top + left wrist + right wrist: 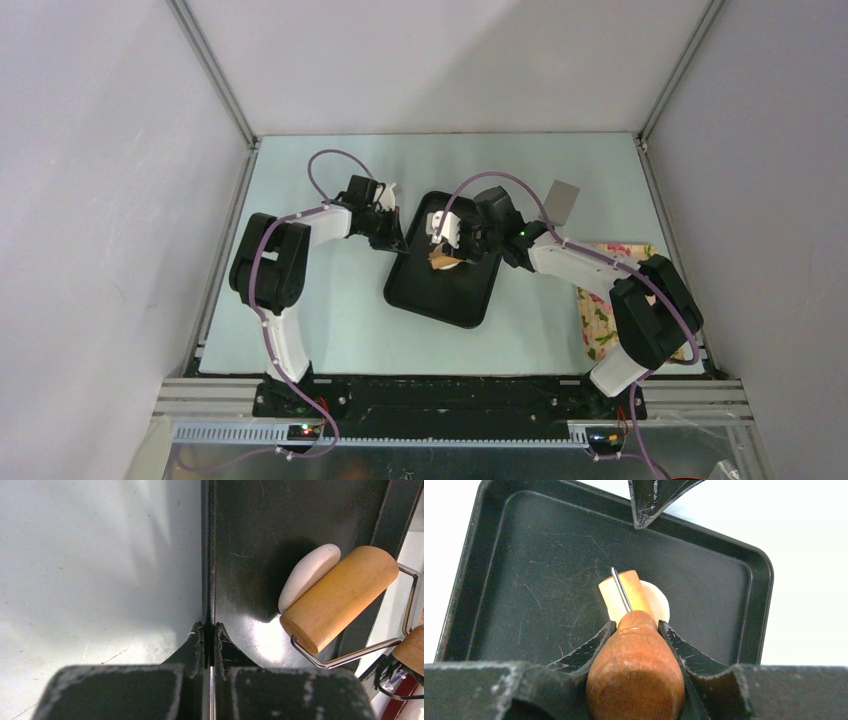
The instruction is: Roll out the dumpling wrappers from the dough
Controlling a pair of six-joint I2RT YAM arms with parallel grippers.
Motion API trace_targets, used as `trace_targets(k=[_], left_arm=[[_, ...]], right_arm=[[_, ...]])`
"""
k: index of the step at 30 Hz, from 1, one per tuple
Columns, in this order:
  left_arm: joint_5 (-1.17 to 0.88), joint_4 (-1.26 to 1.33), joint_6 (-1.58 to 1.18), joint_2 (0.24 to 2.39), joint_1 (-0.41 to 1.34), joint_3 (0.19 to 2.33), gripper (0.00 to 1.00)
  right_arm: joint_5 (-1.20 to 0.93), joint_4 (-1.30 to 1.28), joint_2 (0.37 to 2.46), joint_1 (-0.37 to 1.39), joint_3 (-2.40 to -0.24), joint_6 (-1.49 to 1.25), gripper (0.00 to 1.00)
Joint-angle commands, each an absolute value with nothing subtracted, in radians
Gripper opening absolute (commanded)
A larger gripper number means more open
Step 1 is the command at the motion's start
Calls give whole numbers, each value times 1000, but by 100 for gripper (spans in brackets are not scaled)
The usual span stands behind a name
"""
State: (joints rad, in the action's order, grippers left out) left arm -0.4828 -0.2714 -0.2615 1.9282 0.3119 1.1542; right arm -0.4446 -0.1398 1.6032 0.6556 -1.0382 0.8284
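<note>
From above, the black tray (440, 300) lies mid-frame on the pale worktop (330, 320). My left tool (395, 236) sits at its upper-left rim and my right tool (443, 246) hangs over its upper middle. The tray lies skewed to the worktop's edges, so any sideways shove could turn it.

In the left wrist view, the left tool is pinched together on the tray's thin rim, low in the centre. That grip is narrow, and I judge a hard push from the roller (340, 597) could slide the rim out of it. The dough (307, 575), a flattened white lump, lies on the tray floor at upper right. The roller covers only its near edge, so it may skid the lump toward the tray wall instead of spreading it.

In the right wrist view, the right tool is clamped on the roller's wooden handle (636, 680) at bottom centre. The dough peeks out to the right of the barrel. Off-centre pressure could leave the wrapper lopsided, or the dough could stick and lift with the roller.
</note>
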Motion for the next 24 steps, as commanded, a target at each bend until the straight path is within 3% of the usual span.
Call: trace_targets(k=[1,18,24], left_arm=[[-458,-370,-243,1973,313,1128,0],[-469,-369,-248,1973,304,1126,0],[-471,-370,-249,1973,303,1126,0]], right_arm=[[-451,-405,1634,673,-988,806,0],[-485,-476,1616,668,-988,778,0],[-488,-507,1515,673,-1021,794,0]])
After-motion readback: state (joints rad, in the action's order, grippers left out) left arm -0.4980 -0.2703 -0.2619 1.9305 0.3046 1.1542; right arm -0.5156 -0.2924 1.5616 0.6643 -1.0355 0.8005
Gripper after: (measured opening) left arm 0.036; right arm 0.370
